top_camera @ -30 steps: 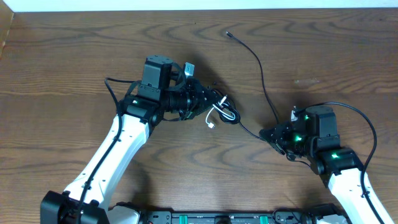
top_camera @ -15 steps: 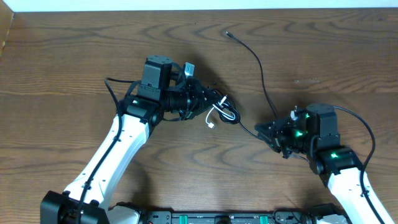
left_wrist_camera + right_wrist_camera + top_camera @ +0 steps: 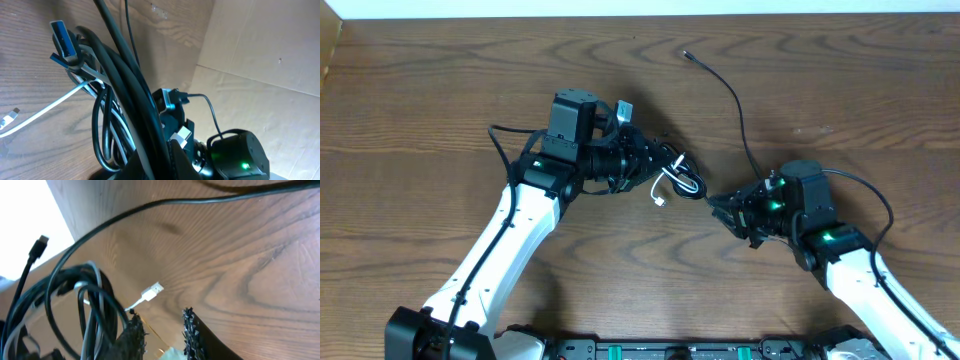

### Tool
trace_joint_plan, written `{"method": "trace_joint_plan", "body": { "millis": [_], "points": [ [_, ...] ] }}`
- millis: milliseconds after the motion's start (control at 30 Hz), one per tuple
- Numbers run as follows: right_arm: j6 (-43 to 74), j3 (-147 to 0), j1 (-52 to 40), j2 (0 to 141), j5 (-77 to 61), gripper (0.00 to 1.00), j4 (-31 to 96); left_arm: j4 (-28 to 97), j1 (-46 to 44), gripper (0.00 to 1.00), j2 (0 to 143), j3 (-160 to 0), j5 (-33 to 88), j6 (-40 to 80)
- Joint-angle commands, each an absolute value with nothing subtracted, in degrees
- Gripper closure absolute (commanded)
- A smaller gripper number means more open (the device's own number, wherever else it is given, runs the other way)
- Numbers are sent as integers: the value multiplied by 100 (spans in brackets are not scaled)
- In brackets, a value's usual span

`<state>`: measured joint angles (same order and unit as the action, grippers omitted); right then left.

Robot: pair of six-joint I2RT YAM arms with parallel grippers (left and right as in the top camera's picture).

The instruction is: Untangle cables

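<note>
Mid-table, the cables (image 3: 676, 176) form 1 tight bundle of loops, black and white strands wound through each other. The bundle sits at the tip of my left gripper (image 3: 653, 162). That gripper is clamped on the bundle; in the left wrist view the strands rise straight out of it, and they hide most of the fingers.

Findings on the bundle:
- White cord (image 3: 45, 107): thin and pale. It leaves the loops as 1 short tail and ends in a small white plug (image 3: 661, 203) hanging above the table (image 3: 440, 90).
- Blue plug (image 3: 62, 37): flat, grey-shelled, sticking out at the far side of the bundle. I cannot tell which cord it belongs to.
- Black cord (image 3: 740, 120): thin and matte, with several turns in the bundle. 1 long free length runs out toward my right gripper (image 3: 720, 208), then curves away across the table. It ends in a small black plug (image 3: 687, 55) near the far edge.

My right gripper is low over the table, near the bundle. Its 2 fingers (image 3: 189, 330) stand apart with bare wood showing between them, gripping nothing. The black cord passes just beside them, not between them.
</note>
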<state>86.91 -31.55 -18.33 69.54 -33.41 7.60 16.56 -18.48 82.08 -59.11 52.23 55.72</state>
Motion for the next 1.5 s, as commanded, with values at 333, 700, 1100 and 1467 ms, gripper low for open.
{"method": "trace_joint_plan", "body": {
  "millis": [333,700,1100,1467],
  "points": [
    [8873,-3203,-1885,7074,-3546,77,272,1643,-1833,92,8160,-5946,5332,5627],
    [8995,-3203,-2217,7078,-3470,73,78,1640,-1833,92,8160,-5946,5332,6016],
    [9760,-3203,-2718,7078,-2816,71,60,1640,-1835,92,8160,-5946,5332,6724],
    [11000,-3203,-2742,7078,-2930,71,-54,1640,-2060,92,8160,-5946,4681,7677]
  ]
}}
